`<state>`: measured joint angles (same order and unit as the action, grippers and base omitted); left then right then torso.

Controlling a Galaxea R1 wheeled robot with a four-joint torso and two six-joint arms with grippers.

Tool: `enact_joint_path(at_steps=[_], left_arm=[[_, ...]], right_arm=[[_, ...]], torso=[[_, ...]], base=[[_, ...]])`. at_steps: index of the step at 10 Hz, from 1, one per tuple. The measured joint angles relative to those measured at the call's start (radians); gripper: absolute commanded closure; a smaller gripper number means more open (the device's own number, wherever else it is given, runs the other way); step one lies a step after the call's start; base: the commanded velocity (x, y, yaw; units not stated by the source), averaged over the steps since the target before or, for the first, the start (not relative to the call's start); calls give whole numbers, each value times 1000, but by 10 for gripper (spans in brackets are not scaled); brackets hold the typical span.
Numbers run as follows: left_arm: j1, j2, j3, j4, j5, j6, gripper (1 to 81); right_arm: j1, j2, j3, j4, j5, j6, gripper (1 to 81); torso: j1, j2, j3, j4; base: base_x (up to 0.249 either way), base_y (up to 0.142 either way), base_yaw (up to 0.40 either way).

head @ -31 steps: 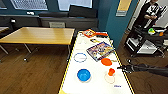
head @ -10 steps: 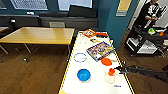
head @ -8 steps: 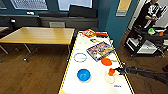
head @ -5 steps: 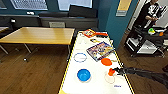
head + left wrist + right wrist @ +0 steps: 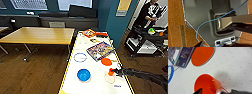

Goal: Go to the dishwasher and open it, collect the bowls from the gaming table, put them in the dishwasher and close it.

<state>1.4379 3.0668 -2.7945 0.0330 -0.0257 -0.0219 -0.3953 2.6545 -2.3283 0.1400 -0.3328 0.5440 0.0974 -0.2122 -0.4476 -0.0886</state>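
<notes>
Since three seconds ago the right arm has reached further over the tabletop (image 5: 95,85), and its gripper (image 5: 115,71) now meets the orange bowl (image 5: 110,72), tipped up off its base. In the right wrist view that bowl (image 5: 205,84) lies on its side, mouth toward the camera; whether the fingers grasp its rim I cannot tell. Best to secure the rim firmly before lifting, since thin plastic may slip. A flat orange disc (image 5: 106,61) sits just beyond, a blue bowl (image 5: 83,74) well apart leftward; all are small, bright, glossy
</notes>
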Motion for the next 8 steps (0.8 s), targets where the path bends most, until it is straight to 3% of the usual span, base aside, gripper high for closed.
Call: enact_joint_path(at_steps=[8], left_arm=[[0, -9, -1, 0, 0, -9, 10]], right_arm=[[-41, 3, -6, 10, 77, 26, 10]], torso=[[0, 0, 0, 0]], base=[[0, 0, 0]])
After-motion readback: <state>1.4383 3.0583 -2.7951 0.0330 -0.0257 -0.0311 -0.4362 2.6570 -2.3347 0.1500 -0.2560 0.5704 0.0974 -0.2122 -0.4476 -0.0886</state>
